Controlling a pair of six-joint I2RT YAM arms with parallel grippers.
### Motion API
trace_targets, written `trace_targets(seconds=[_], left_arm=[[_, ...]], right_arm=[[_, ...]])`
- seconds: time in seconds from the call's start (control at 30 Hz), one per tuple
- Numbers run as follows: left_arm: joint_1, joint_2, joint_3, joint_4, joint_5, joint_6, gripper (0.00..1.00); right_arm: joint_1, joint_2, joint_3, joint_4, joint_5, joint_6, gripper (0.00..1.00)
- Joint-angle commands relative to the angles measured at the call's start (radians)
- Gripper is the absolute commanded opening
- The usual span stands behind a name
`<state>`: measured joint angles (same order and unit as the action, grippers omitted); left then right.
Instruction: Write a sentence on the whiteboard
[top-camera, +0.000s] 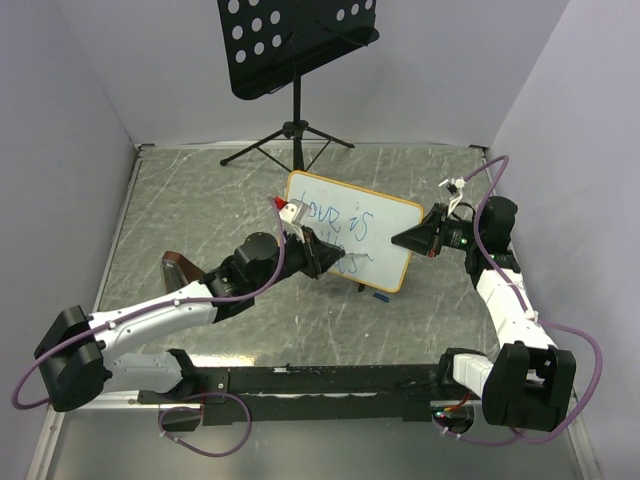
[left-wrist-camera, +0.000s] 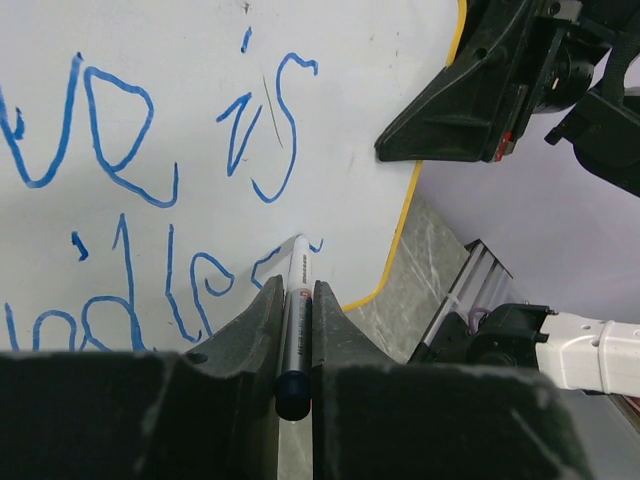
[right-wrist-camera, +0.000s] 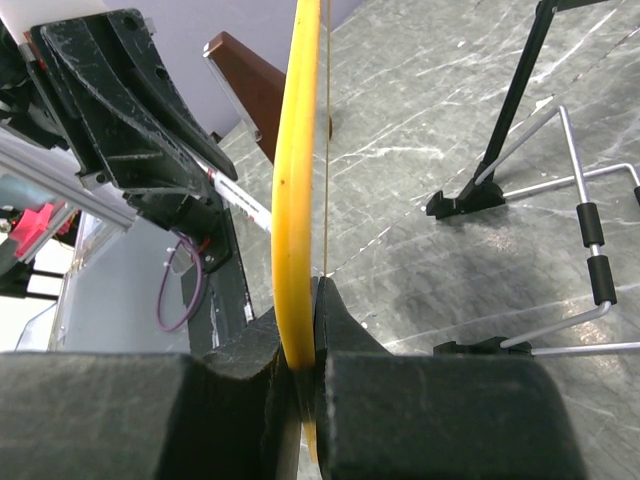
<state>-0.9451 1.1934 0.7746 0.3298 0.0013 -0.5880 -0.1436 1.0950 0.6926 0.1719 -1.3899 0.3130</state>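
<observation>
The whiteboard (top-camera: 375, 225), white with a yellow rim, stands tilted mid-table. Its sentence (top-camera: 336, 216) is in blue marker: "love is" on top, and a second line partly hidden behind my left gripper (top-camera: 322, 255). The left wrist view shows the blue letters (left-wrist-camera: 120, 130) close up. There my left gripper (left-wrist-camera: 292, 285) is shut on a silver marker (left-wrist-camera: 297, 300) whose tip touches the board at the end of the lower line. My right gripper (top-camera: 400, 238) is shut on the board's right edge. In the right wrist view, my right gripper (right-wrist-camera: 305, 300) pinches the yellow rim (right-wrist-camera: 295, 150).
A black perforated music stand (top-camera: 296, 45) on a tripod stands at the back. A brown object (top-camera: 180, 268) lies behind the left arm. A small blue cap (top-camera: 380, 296) lies below the board. Behind the board is its wire stand (right-wrist-camera: 590, 250). Grey walls enclose the table.
</observation>
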Motion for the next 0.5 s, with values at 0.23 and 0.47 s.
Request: trace_targets(seconds=[0.23,0.47], left_arm=[[0.012,-0.043,-0.015,-0.025,-0.034,0.01,0.01],[0.015,-0.035,-0.021,-0.044,-0.011,0.004,0.01]], right_arm=[[0.004,-0.023,0.024,0.064,-0.061,0.003,0.0],[0.004,-0.023,0.024,0.066,-0.061,0.005,0.0]])
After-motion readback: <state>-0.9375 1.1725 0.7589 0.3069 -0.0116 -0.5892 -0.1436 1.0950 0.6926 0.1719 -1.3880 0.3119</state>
